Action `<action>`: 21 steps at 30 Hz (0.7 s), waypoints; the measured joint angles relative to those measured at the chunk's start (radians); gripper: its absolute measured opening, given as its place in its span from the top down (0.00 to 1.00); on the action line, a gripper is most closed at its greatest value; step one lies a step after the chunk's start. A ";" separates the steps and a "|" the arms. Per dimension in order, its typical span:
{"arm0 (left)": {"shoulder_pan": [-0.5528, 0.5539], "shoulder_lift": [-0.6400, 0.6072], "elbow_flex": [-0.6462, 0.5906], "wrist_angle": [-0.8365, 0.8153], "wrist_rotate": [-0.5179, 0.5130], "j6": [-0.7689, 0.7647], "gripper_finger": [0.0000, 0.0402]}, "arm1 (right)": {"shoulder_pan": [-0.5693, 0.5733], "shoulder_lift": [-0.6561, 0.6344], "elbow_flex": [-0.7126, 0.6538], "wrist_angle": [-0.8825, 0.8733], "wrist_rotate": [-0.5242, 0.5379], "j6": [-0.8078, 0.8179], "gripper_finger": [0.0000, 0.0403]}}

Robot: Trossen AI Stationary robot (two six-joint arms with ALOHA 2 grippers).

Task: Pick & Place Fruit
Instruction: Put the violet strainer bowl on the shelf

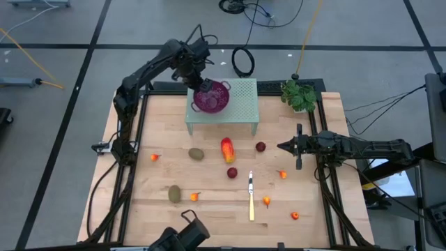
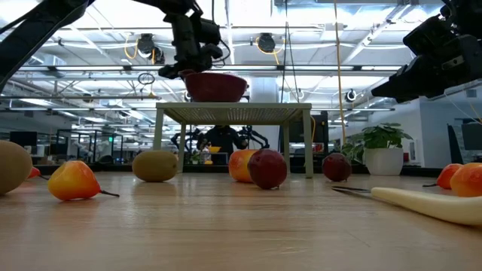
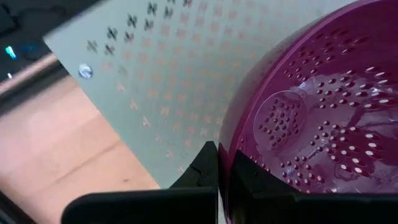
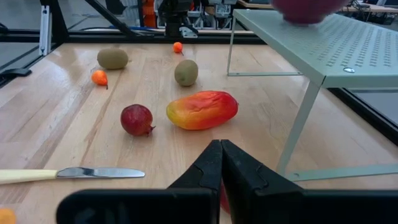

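No fruit was in the purple colander (image 1: 211, 97) yet. The left gripper (image 1: 203, 85) pinched its rim; the right gripper (image 1: 281, 146) was clenched empty.

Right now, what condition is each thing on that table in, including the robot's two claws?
Colander: upright on the green stand, no fruit inside, rim pinched by the left end effector.
Left end effector: shut on the colander rim.
Right end effector: shut, holding nothing, above the table.
Mango: lying on the table.
Two kiwis: lying loose on the table.
Knife: lying flat, untouched.
Stand: standing upright.
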 joint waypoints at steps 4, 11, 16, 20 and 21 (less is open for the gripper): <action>0.000 0.000 -0.012 0.038 0.037 0.005 1.00 | 0.000 0.000 0.000 0.000 0.000 0.000 0.99; 0.006 0.000 -0.012 0.031 0.068 0.014 1.00 | 0.000 0.000 0.000 0.000 0.000 0.000 0.99; 0.011 0.000 -0.012 0.025 0.073 0.012 1.00 | 0.000 0.000 0.000 0.000 0.000 0.000 0.99; 0.018 0.000 -0.012 -0.007 0.074 0.010 1.00 | 0.000 0.000 0.000 0.000 0.000 0.000 0.99; 0.018 0.000 -0.012 -0.007 0.074 0.010 1.00 | 0.000 0.000 0.000 0.000 0.000 0.000 0.99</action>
